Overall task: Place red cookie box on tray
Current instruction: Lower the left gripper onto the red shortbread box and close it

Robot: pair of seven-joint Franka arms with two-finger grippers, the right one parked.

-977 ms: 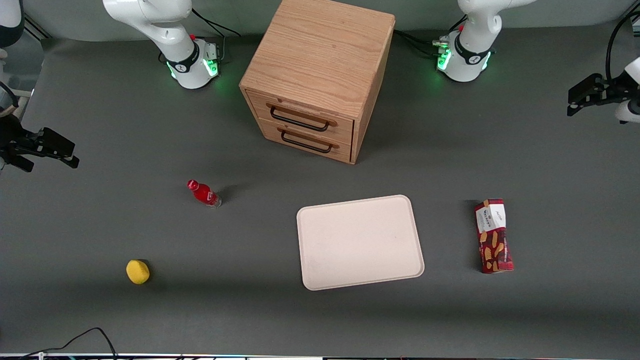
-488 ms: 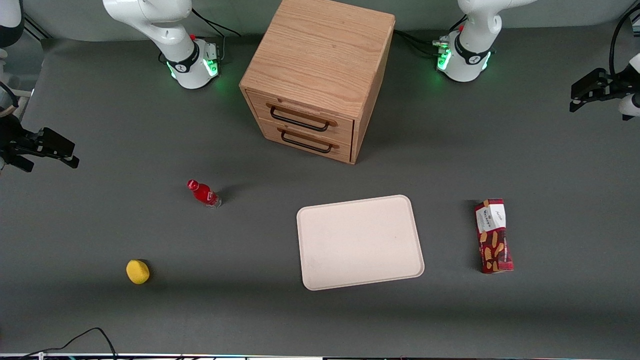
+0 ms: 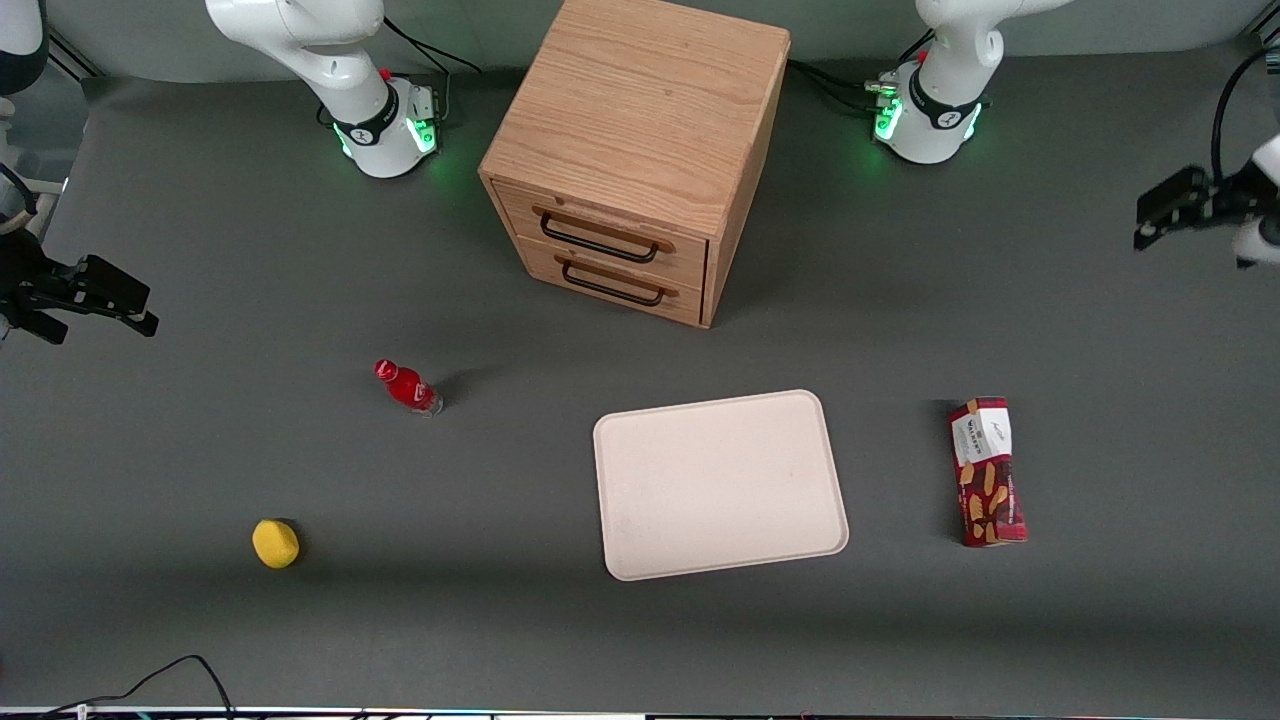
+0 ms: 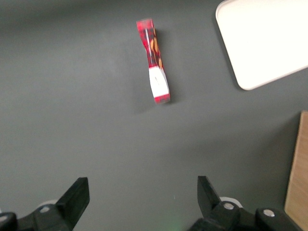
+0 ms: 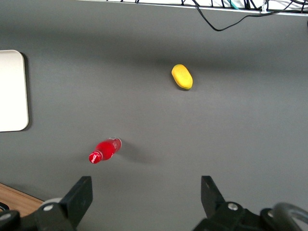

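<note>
The red cookie box (image 3: 988,471) lies flat on the grey table, its white label end pointing away from the front camera; it also shows in the left wrist view (image 4: 154,62). The cream-white tray (image 3: 718,483) lies beside it, nearer the table's middle, with nothing on it; one corner of it shows in the left wrist view (image 4: 262,38). My left gripper (image 3: 1160,212) hovers high at the working arm's end of the table, farther from the front camera than the box and well apart from it. It is open and empty (image 4: 143,192).
A wooden two-drawer cabinet (image 3: 633,155) stands farther from the front camera than the tray. A small red bottle (image 3: 407,386) and a yellow lemon-like object (image 3: 275,543) lie toward the parked arm's end. A black cable (image 3: 170,675) runs along the front edge.
My left gripper has shifted slightly, dipping a little nearer the front camera than half a second ago. The box, the tray and everything else have not moved.
</note>
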